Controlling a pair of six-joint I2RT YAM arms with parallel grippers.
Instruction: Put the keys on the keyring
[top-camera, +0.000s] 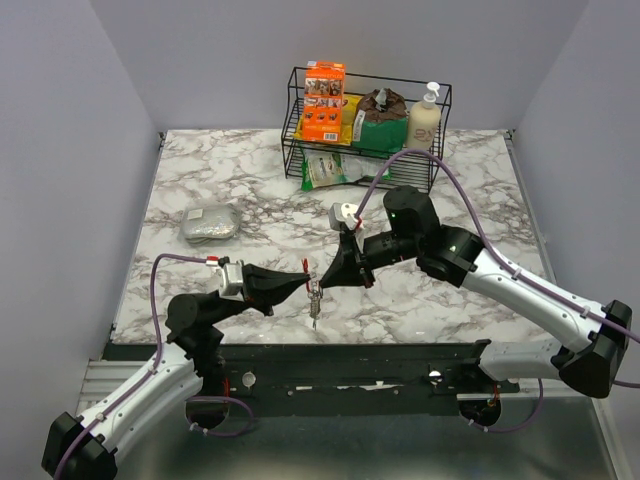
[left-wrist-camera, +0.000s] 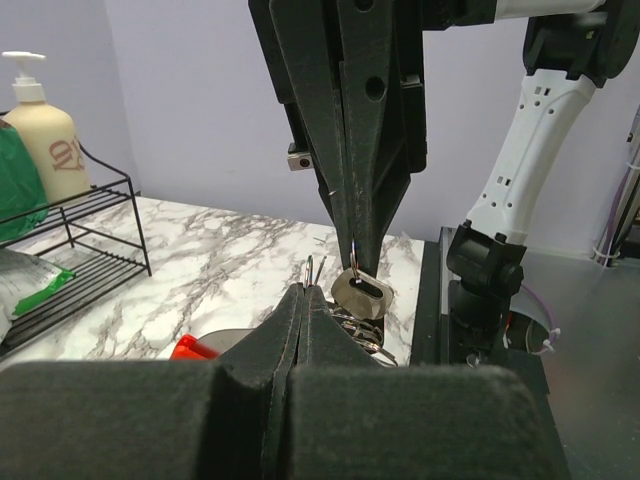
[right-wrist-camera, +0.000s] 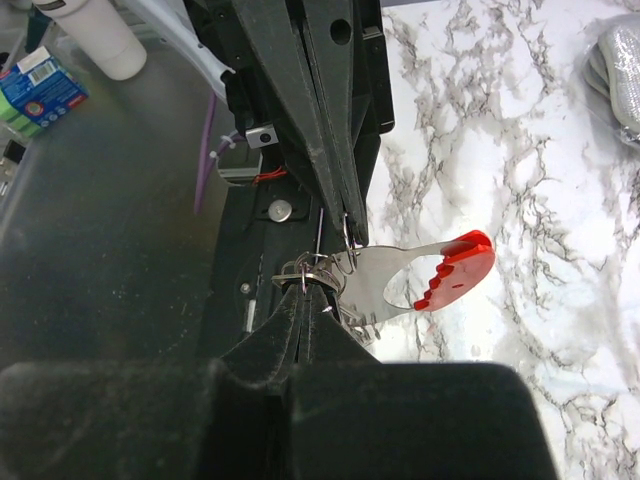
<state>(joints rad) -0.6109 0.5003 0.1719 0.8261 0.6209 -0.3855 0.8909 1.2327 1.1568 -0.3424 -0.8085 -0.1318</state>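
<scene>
Low centre of the top view, over the near edge of the table (top-camera: 450, 300), the two arms come nose to nose. The right arm (top-camera: 500, 275) reaches in from the right and the left arm (top-camera: 190, 320) from the left, so neither is nearer: both are right on the work. The right gripper (top-camera: 322, 284) is closed tight, and so is the left gripper (top-camera: 304, 286), tip almost against tip. Each seems to nip a wire loop of the bunch, though which loop goes with which jaws I can't say. In the right wrist view a flat silver tag (right-wrist-camera: 400, 280) with a red end sticks out to the right of the pinch. The keys (top-camera: 315, 305) dangle just under the tips, with their long axis pointing straight down the frame, across the left-right line of the fingers. The keyring (left-wrist-camera: 353, 256) sits at the very point of the right jaws in the left wrist view, with a key head hanging from it. My read: the next move hinges on sliding along that ring wire, not on reaching.
</scene>
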